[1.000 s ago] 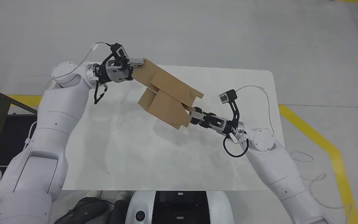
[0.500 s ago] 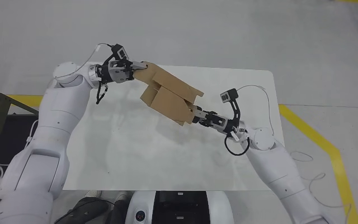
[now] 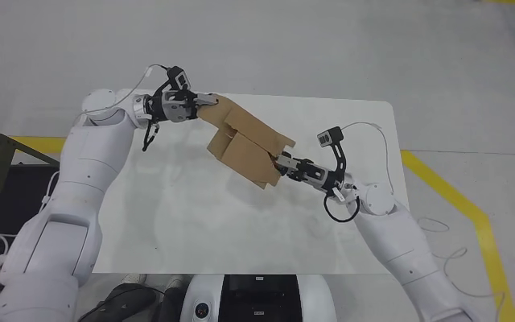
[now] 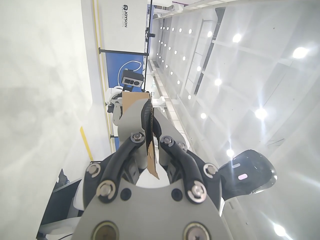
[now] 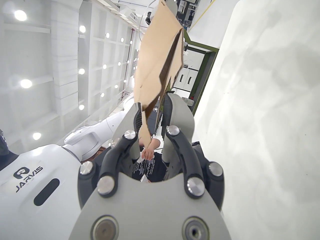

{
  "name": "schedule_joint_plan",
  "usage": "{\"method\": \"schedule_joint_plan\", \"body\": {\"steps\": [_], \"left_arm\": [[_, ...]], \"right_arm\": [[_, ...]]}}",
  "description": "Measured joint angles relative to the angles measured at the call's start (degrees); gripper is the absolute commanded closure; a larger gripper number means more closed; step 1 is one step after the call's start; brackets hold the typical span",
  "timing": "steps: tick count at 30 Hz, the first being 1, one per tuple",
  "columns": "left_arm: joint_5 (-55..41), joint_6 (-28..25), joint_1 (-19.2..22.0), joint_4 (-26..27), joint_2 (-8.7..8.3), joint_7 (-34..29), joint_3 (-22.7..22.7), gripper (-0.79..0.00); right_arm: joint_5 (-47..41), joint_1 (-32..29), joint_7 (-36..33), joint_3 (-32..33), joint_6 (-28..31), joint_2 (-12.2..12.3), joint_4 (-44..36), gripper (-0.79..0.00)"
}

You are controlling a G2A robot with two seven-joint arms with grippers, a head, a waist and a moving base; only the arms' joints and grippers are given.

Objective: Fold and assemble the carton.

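A flat brown carton [image 3: 245, 141] hangs in the air over the white table [image 3: 201, 217], stretched between my two arms. My left gripper [image 3: 205, 102] is shut on its far-left end; in the left wrist view the fingertips [image 4: 149, 112] pinch the thin cardboard edge [image 4: 151, 154]. My right gripper [image 3: 282, 161] is part open around the opposite, near-right corner. In the right wrist view the carton [image 5: 157, 51] rises from between the right gripper [image 5: 152, 111] fingers, its layers parted by a dark slit. One flap hangs down towards the table on the side nearer me.
The white table [image 5: 262, 88] under the carton is bare. Grey floor surrounds it, with a yellow floor line [image 3: 459, 201] at the right and a dark green frame [image 3: 6, 145] off the table's left edge.
The carton has shifted slightly right and towards me, and its hanging flap has drawn up closer to the main panel. My left gripper has closed, and my right has opened a little.
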State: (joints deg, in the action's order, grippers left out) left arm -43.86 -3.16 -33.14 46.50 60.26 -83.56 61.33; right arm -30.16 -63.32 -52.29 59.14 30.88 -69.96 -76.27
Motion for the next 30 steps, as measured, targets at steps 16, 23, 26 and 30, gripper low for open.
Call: {"method": "schedule_joint_plan", "body": {"steps": [16,23,26,30], "left_arm": [[-3.0,1.6,-0.4,0.5,0.19,-0.1,1.8,0.0],[-3.8,2.1,-0.7,0.9,0.3,-0.7,2.2,0.0],[-3.9,2.4,-0.7,1.0,0.35,-0.8,2.4,0.0],[-3.0,2.3,-0.7,1.1,0.39,-0.8,2.2,0.0]], "right_arm": [[-0.6,0.0,-0.4,0.1,0.6,-0.4,0.6,-0.268],[-0.7,-0.1,-0.6,0.3,0.4,-0.4,0.6,-0.237],[-0.7,-0.1,-0.6,0.2,0.4,-0.5,0.7,-0.234],[-1.0,0.0,-0.7,0.1,0.5,-0.6,0.8,-0.237]]}}
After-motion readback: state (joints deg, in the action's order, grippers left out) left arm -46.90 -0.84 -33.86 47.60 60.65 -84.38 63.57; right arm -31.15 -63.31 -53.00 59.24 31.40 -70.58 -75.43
